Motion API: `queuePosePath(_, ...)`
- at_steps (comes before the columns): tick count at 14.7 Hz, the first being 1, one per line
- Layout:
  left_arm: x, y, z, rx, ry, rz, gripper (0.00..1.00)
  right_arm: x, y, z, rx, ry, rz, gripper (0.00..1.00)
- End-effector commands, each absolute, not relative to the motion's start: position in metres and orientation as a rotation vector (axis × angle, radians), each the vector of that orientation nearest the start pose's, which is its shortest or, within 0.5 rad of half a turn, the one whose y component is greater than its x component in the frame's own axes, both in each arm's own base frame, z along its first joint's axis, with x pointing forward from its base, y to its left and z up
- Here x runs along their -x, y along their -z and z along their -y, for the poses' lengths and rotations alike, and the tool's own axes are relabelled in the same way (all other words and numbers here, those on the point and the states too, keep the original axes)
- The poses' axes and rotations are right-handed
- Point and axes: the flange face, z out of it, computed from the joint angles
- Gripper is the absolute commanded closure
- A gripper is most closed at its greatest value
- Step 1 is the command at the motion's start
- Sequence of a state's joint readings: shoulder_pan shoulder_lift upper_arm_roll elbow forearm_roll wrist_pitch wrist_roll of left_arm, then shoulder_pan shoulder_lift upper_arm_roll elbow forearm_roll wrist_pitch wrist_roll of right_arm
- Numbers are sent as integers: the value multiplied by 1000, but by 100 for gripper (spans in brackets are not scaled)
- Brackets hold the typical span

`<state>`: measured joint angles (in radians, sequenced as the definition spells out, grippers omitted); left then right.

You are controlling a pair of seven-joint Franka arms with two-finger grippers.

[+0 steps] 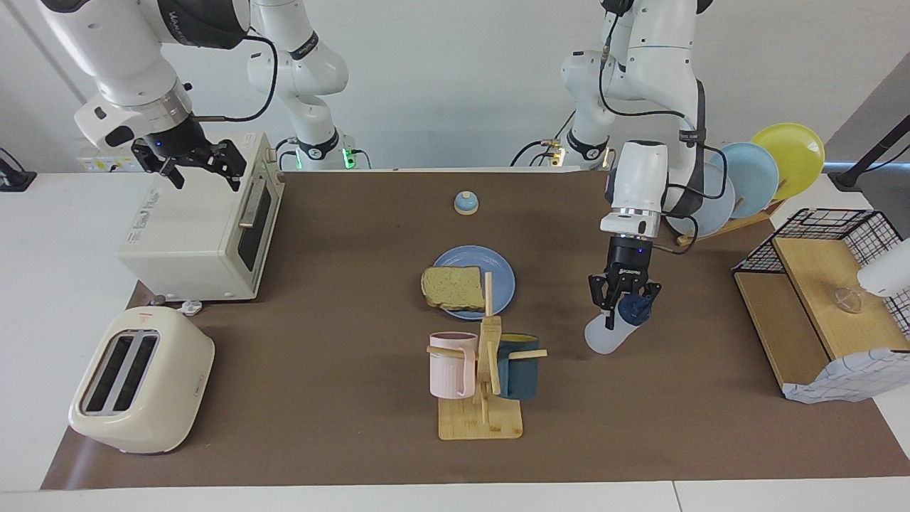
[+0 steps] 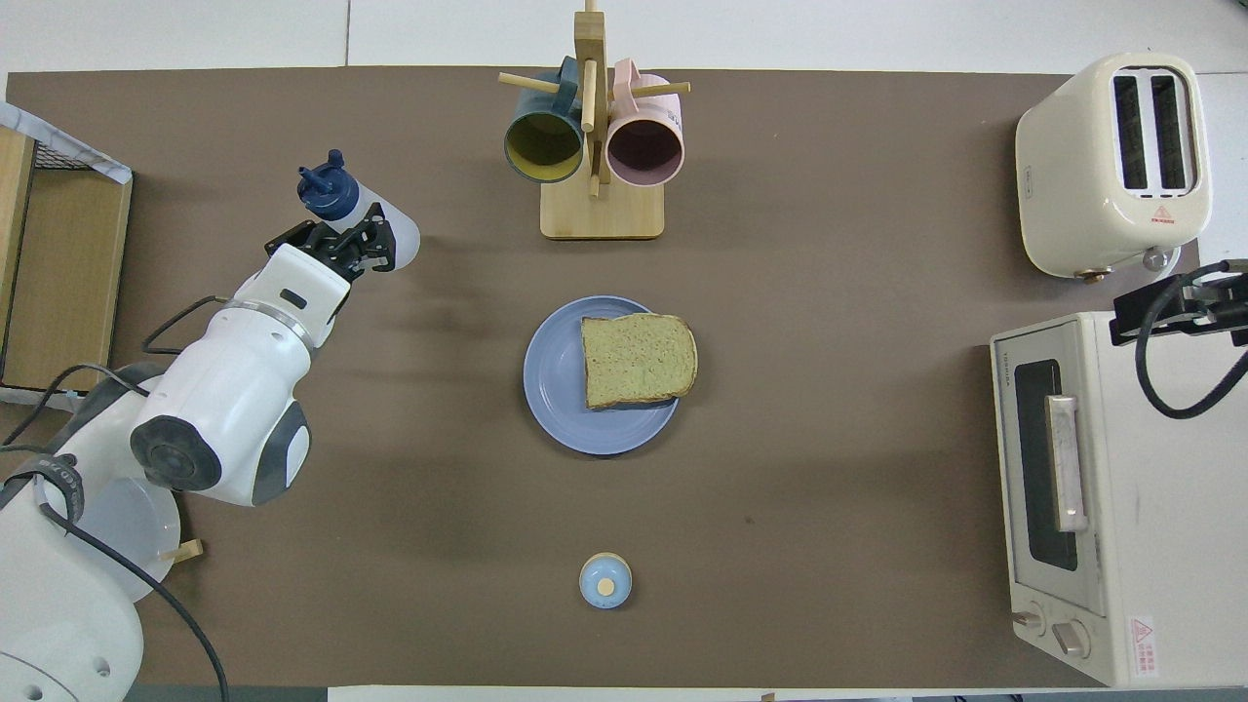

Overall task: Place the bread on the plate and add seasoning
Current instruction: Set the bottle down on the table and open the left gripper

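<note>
One slice of bread [image 1: 453,286] sits on the one blue plate [image 1: 502,276] in the middle of the counter [image 1: 341,441], pushed toward the right arm's end so its crust hangs a little over the rim.

The seasoning bottle [image 1: 613,330] is over by the left arm's end, tipped over at a slant, with its navy cap higher than its pale body. The left pincer [image 1: 623,304] comes in at a slant on it and is clamped around the bottle just under the cap. Can't tell if the bottom of the bottle is touching the counter or not.

The right pincer [image 1: 201,165] waits up above the toaster oven [image 1: 206,227], fingers spread wide, holding nothing.

Other stuff around: one little blue-topped bell [image 1: 466,203] nearer the robots than the plate, one wooden mug tree [image 1: 483,384] farther out with two mugs on it, one pink [image 1: 451,364] and one dark teal [image 1: 517,367]. One cream two-slot toaster [image 1: 142,380] farther from the robots than the oven. Three plates stand in a rack [image 1: 764,174] at the left arm's end: one yellow, two pale blue. One wire basket [image 1: 832,235] on a wooden shelf next to them.
</note>
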<state>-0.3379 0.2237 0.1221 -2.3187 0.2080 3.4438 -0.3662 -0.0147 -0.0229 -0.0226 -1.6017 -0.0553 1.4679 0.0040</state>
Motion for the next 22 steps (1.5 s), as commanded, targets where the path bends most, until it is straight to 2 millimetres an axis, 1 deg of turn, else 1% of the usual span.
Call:
queuePosePath(1, -543, -344, 148, 2989, 1433, -235, 77, -534, -615, 28, 3182, -195, -56, 0)
queuePosePath(6, -542, -333, 147, 2998, 1400, -241, 76, -534, -615, 28, 3184, -193, -56, 0)
queuePosePath(8, -542, -328, 147, 3001, 1388, -242, 73, -534, -615, 28, 3184, -193, -53, 0)
queuePosePath(11, -542, -324, 148, 3006, 1376, -245, 72, -534, -615, 28, 3184, -193, -53, 0)
queuePosePath(12, -542, -319, 147, 3010, 1362, -236, 71, -534, -615, 28, 3184, -193, -56, 0)
queuePosePath(14, -541, -316, 148, 3013, 1354, -239, 69, -534, -615, 28, 3184, -193, -56, 0)
queuePosePath(16, -541, -314, 148, 3013, 1350, -242, 58, -534, -615, 28, 3184, -193, -53, 0)
queuePosePath(18, -541, -314, 148, 3013, 1349, -247, 51, -534, -615, 28, 3184, -193, -56, 0)
queuePosePath(19, -541, -313, 149, 3014, 1347, -251, 43, -534, -615, 28, 3184, -193, -53, 0)
queuePosePath(21, -538, -311, 148, 3017, 1337, -253, 34, -534, -615, 28, 3184, -195, -56, 0)
queuePosePath(22, -537, -312, 148, 3017, 1337, -252, 32, -534, -615, 28, 3184, -193, -56, 0)
